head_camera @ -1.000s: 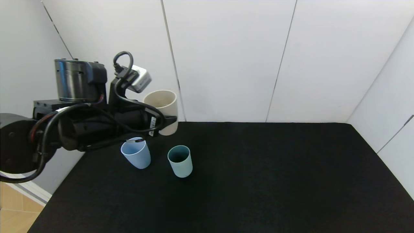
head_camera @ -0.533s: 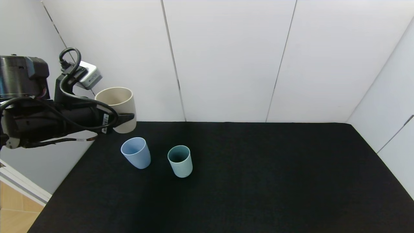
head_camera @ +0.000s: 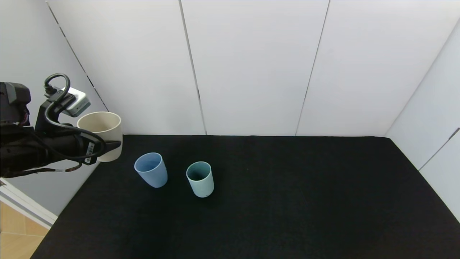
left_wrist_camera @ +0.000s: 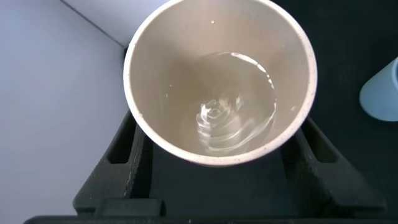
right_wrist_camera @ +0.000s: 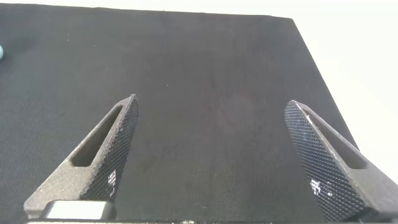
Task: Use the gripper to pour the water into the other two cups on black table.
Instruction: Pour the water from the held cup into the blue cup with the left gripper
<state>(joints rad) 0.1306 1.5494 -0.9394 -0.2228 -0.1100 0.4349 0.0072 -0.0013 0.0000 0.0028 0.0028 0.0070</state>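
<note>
My left gripper is shut on the cream cup and holds it upright at the table's far left edge, left of the light blue cup. In the left wrist view the cream cup sits between my black fingers and holds rippling clear water. The teal-green cup stands upright right of the blue one on the black table. The blue cup's edge shows in the left wrist view. My right gripper is open and empty above bare black table; it is out of the head view.
White wall panels close the table's back and right sides. A wooden floor strip shows past the table's left edge. The black table fills the right wrist view.
My left arm has carried the cream cup leftward and slightly down, from above the blue cup to the table's far left edge. Both other cups have stayed put.
</note>
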